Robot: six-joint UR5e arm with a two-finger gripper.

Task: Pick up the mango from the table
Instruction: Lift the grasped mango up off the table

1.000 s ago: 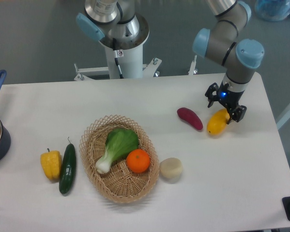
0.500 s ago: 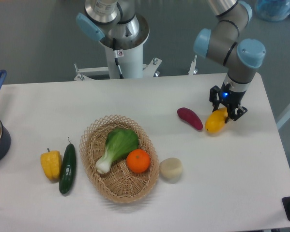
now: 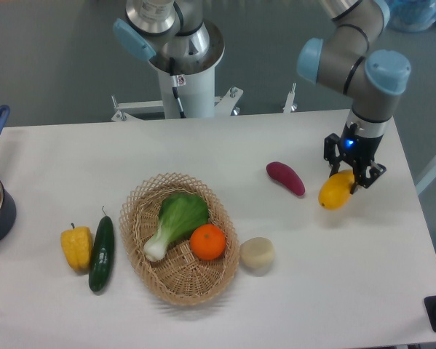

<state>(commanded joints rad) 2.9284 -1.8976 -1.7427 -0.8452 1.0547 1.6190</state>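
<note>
The white worktop (image 3: 203,153) carries everything, with the robot arm (image 3: 356,65) reaching down over its right end. Left of centre sits a woven basket (image 3: 141,218) holding a leafy green (image 3: 177,218) and an orange (image 3: 207,241); a cucumber (image 3: 101,253) and a yellow pepper (image 3: 76,247) lie to its left, a pale round block (image 3: 257,254) to its right. A purple sweet potato (image 3: 285,178) lies near the mango (image 3: 335,193), apart from it. The gripper (image 3: 354,173) is pinching the mango at its upper right end, so most of the fruit hangs out to the lower left. Whether it has cleared the worktop cannot be told. The risk appears to be that off-centre hold: the smooth skin could let the mango swivel or slip free during lifting.
</note>
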